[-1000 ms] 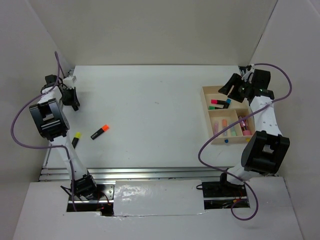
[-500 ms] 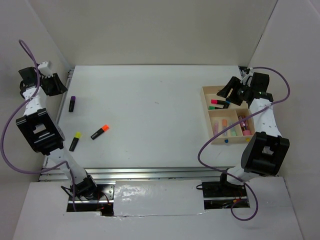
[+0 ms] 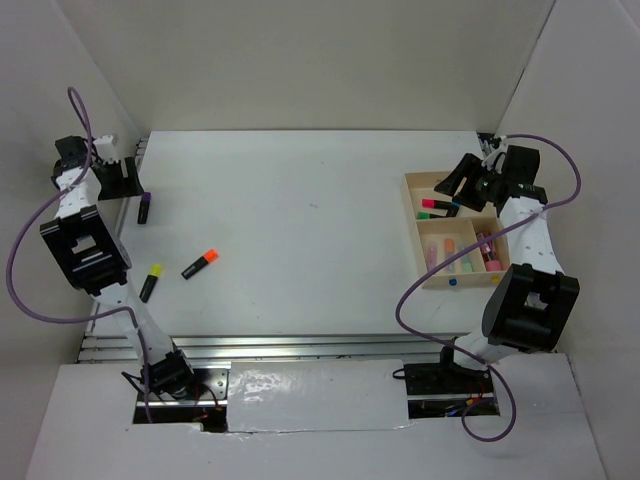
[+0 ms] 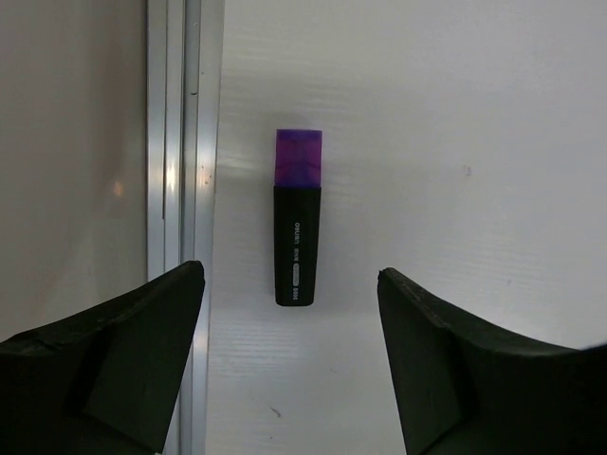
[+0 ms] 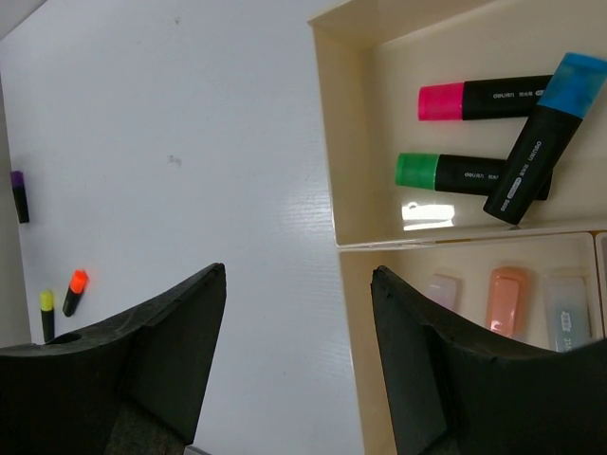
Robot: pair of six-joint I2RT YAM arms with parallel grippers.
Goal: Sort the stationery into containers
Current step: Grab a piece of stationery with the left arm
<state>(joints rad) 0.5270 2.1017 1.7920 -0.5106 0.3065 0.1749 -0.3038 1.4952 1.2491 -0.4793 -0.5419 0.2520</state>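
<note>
A black highlighter with a purple cap (image 4: 298, 227) lies on the white table at its far left edge (image 3: 145, 207). My left gripper (image 4: 289, 275) hovers above it, open wide, one finger on each side and nothing held (image 3: 122, 178). Loose on the left lie an orange-capped highlighter (image 3: 201, 263) and a yellow-capped one (image 3: 150, 282). The tan wooden tray (image 3: 410, 205) stands at the right. Its far compartment holds pink (image 5: 484, 99), green (image 5: 465, 172) and blue (image 5: 545, 133) highlighters. Pale markers (image 5: 507, 299) fill a nearer one. My right gripper (image 5: 297, 273) hangs open and empty over the tray's left rim (image 5: 322, 114).
An aluminium rail (image 4: 175, 142) runs along the table's left edge, right beside the purple highlighter, with the enclosure wall behind it. A small blue dot (image 3: 452, 282) marks the tray's near rim. Purple cables loop from both arms.
My left gripper has gone from shut to wide open. The purple highlighter, hidden under that gripper a second ago, now lies bare on the table. The right arm has barely shifted.
</note>
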